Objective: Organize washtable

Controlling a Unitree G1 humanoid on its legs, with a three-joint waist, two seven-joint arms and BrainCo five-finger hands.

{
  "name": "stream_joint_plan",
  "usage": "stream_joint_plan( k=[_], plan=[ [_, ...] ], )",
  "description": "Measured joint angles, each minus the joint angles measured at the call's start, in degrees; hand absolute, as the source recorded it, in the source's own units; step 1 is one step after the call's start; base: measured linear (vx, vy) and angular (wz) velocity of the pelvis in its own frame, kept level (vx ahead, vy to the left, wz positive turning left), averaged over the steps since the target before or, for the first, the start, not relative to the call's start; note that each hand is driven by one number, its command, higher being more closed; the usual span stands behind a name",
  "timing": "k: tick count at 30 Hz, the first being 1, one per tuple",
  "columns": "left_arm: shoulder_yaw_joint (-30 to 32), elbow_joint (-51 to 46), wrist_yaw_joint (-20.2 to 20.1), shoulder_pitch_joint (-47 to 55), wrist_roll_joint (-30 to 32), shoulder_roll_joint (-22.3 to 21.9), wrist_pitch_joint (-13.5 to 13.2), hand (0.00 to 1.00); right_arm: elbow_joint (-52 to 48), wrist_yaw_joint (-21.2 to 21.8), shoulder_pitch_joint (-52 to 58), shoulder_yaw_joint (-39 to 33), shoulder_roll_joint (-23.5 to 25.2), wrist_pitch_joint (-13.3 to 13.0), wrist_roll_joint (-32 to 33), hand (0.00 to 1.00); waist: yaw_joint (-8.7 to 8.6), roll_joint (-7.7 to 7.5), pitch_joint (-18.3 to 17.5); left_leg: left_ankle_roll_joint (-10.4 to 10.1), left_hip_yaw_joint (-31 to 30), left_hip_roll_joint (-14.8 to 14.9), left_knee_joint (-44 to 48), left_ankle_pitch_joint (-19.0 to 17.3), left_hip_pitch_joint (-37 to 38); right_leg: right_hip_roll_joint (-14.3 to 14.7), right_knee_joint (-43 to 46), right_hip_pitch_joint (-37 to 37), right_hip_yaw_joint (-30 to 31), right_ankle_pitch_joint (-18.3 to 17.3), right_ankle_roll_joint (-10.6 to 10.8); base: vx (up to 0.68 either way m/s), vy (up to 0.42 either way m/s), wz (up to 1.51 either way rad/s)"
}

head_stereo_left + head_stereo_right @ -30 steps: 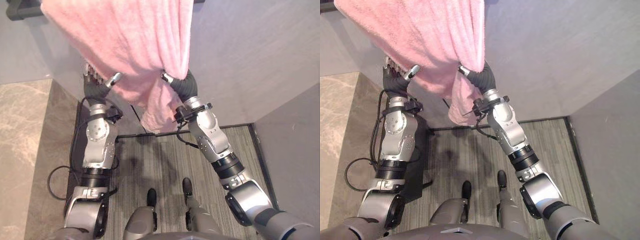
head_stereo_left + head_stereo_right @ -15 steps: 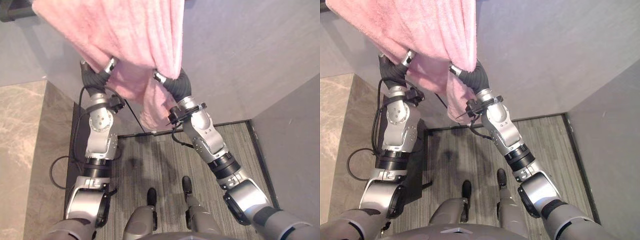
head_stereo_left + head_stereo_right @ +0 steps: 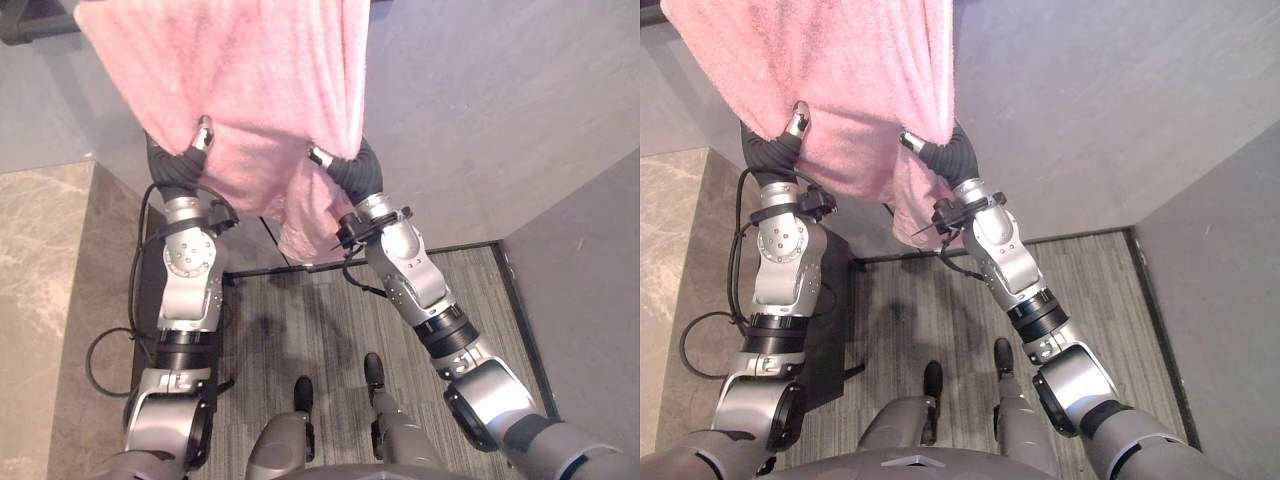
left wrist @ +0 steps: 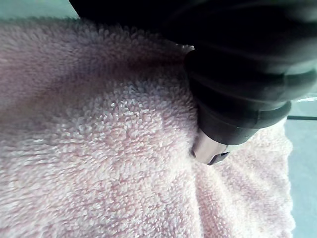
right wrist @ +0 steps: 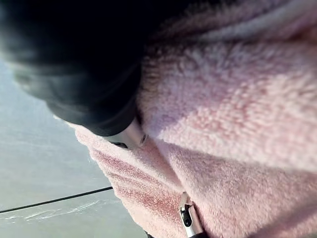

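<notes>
Pink towel (image 3: pixel 250 80) over left hand (image 3: pixel 176 168) and right hand (image 3: pixel 355 172), thumb tips showing on cloth, both hands gripping it

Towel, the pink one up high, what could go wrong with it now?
It might slip: the towel hangs bunched, with one fold dangling low beside the right hand, and it could drop to the floor. It also covers part of the left hand, so it could snag there.
</notes>
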Motion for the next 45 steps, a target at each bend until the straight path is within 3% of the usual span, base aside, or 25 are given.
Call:
stream_joint_plan(
  k=[3, 13, 30, 36, 37, 38, 45],
  plan=[
    [0.0, 0.1, -1.6, 1.3, 0.8, -0.1, -0.2, 1.0, 3.3, 0.0, -0.3, -1.4, -0.1, 0.6, -1.9, 1.0, 0.15, 0.11, -1.6, 0.0, -0.3, 0.0, 0.0, 0.0, 0.0, 0.0, 0.0, 0.1, -0.3, 0.0, 0.0, 0.0, -0.001, 0.05],
    [0.0, 4.9, -4.6, -1.6, 1.2, -0.1, -0.1, 1.0, 16.5, 0.1, -9.7, -2.6, -3.7, 2.6, -4.8, 1.0, 0.06, 0.19, -1.7, -0.3, -1.6, -0.1, 0.0, 0.4, 0.0, -0.1, 0.0, 0.6, -1.6, 0.0, 0.0, -0.02, -0.009, 0.05],
    [0.0, 7.4, -5.6, -4.2, 1.1, -0.1, 1.1, 1.0, 20.9, 0.1, -13.6, -4.8, -3.8, 4.5, -4.8, 1.0, 0.08, 0.95, -1.1, -0.2, -1.9, -0.7, 0.1, 0.3, -0.1, -0.6, 0.0, 0.6, -1.7, -0.2, 0.0, 0.0, 0.0, 0.0],
    [0.2, 7.4, -5.7, -5.9, 1.1, 0.0, 1.3, 1.0, 22.9, 0.1, -16.4, -6.1, -3.9, 4.6, -4.9, 1.0, 0.12, 1.4, 0.6, -0.1, -1.9, -0.8, 0.1, 0.3, -0.1, -0.6, -0.1, 0.6, -1.6, -0.2, 0.0, 0.0, 0.0, 0.0],
    [0.2, 7.4, -5.7, -6.0, 1.1, 0.0, 1.5, 1.0, 22.9, 0.1, -16.6, -6.2, -3.9, 4.6, -4.9, 0.0, 0.13, 1.4, 0.6, -0.1, -1.9, -0.8, 0.1, 0.3, -0.1, -0.6, -0.1, 0.6, -1.6, -0.2, 0.0, 0.0, 0.0, 0.0],
    [0.4, 7.4, -5.7, -6.1, 1.1, 0.0, 1.5, 0.0, 23.0, 0.0, -16.6, -6.6, -3.9, 4.6, -4.9, 0.0, 0.13, 1.38, 0.6, -0.1, -1.9, -0.8, 0.0, 0.3, -0.1, -0.6, -0.1, 0.6, -1.6, -0.2, 0.0, 0.0, 0.0, 0.0],
    [4.1, 8.6, -5.7, -6.2, 1.1, 0.2, 1.5, 0.0, 23.0, 0.0, -16.6, -8.9, -5.5, 4.6, -4.9, 0.0, 0.38, 1.22, 1.1, 0.0, -1.9, -0.8, 0.0, 0.3, -0.1, -0.6, -0.1, 0.6, -1.6, -0.2, 0.0, 0.0, 0.0, 0.0]
  ],
)
